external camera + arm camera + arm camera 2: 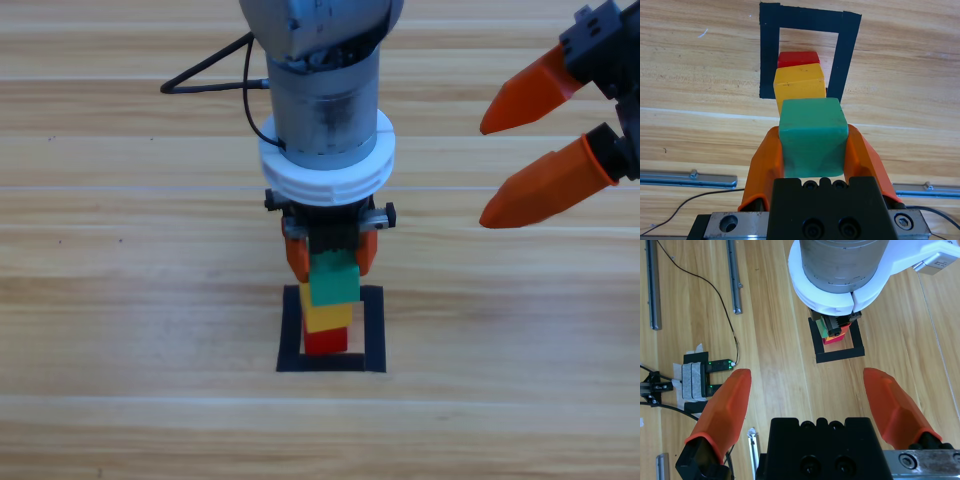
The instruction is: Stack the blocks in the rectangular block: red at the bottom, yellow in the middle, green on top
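— While our left hand clamps the green cube, where does it sit?
— In the air, not yet on the yellow and red in the tape square; our right hand waits apart, open.

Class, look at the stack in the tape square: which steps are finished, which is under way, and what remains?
Done: red sits inside the square with yellow on it. Under way: the left gripper is shut on green, which is on its way to the top of yellow. Left: release green and withdraw. The right gripper waits open at the right.
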Motion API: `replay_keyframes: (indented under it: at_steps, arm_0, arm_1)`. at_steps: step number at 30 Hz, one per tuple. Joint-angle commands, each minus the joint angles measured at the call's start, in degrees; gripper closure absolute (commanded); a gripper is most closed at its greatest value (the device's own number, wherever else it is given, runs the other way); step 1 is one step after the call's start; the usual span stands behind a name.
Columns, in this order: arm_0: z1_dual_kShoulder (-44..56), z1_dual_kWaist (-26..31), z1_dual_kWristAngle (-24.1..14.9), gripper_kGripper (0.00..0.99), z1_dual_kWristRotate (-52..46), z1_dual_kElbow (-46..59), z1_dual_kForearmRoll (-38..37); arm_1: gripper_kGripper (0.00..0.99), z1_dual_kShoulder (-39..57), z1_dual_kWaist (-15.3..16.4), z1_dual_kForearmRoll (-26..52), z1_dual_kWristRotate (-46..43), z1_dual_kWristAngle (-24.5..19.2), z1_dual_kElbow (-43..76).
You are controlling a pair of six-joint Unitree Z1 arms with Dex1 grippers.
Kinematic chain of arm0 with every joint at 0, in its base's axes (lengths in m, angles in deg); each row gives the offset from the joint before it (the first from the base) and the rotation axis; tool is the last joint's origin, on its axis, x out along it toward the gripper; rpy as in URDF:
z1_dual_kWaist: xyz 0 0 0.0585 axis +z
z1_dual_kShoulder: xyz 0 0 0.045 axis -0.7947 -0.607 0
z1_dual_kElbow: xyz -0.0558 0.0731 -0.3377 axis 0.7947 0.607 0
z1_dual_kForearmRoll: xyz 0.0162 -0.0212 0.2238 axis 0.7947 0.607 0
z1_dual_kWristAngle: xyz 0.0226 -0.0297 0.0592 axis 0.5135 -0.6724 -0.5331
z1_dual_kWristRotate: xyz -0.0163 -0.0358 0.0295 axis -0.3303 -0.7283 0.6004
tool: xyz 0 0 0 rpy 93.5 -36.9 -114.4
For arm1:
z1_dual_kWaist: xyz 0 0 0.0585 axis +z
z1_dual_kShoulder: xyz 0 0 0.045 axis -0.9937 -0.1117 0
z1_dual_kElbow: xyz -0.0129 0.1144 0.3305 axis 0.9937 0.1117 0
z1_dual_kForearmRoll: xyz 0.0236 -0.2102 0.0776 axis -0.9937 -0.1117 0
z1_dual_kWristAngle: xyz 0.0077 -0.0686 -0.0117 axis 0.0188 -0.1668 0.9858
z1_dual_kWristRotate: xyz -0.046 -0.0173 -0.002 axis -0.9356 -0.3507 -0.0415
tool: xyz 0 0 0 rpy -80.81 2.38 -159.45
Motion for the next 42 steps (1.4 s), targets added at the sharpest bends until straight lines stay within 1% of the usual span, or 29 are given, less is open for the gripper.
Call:
replay_keyframes:
  at_steps: [1,27,28,29,30,31,32,33,42]
  arm_0:
    - [-3.23,-1.15,-1.08,0.912,0.12,1.37,0.40]
    - [-3.40,-0.36,-1.61,0.907,1.18,1.81,0.40]
    - [-3.40,-0.36,-1.61,0.883,1.18,1.81,0.40]
    - [-3.40,-0.36,-1.61,0.824,1.18,1.72,0.40]
    - [-3.49,-0.36,-1.52,0.729,1.18,1.63,0.31]
    - [-3.40,-0.36,-1.52,0.447,1.18,1.46,0.40]
    - [-3.31,-0.36,-1.52,0.113,1.18,1.46,0.40]
    - [-3.23,-0.36,-1.44,0.001,1.09,1.37,0.40]
    - [-2.70,-0.45,-1.52,0.000,0.74,1.28,0.40]
  arm_1:
    - [0.004,-2.07,1.58,-0.98,-0.04,-0.18,0.69]
    - [0.004,-1.80,1.58,-0.98,-0.13,-0.18,0.60]
    - [0.004,-1.80,1.58,-0.98,-0.04,-0.18,0.60]
    - [0.004,-1.80,1.58,-0.98,-0.13,-0.18,0.60]
    - [0.004,-1.80,1.58,-0.98,-0.13,-0.18,0.60]
    - [0.004,-1.80,1.58,-0.98,-0.13,-0.18,0.69]
    - [0.004,-1.80,1.58,-0.98,-0.13,-0.18,0.60]
    - [0.004,-1.80,1.58,-0.98,-0.13,-0.18,0.69]
    - [0.004,-1.19,1.58,-0.98,-0.13,-0.18,0.95]
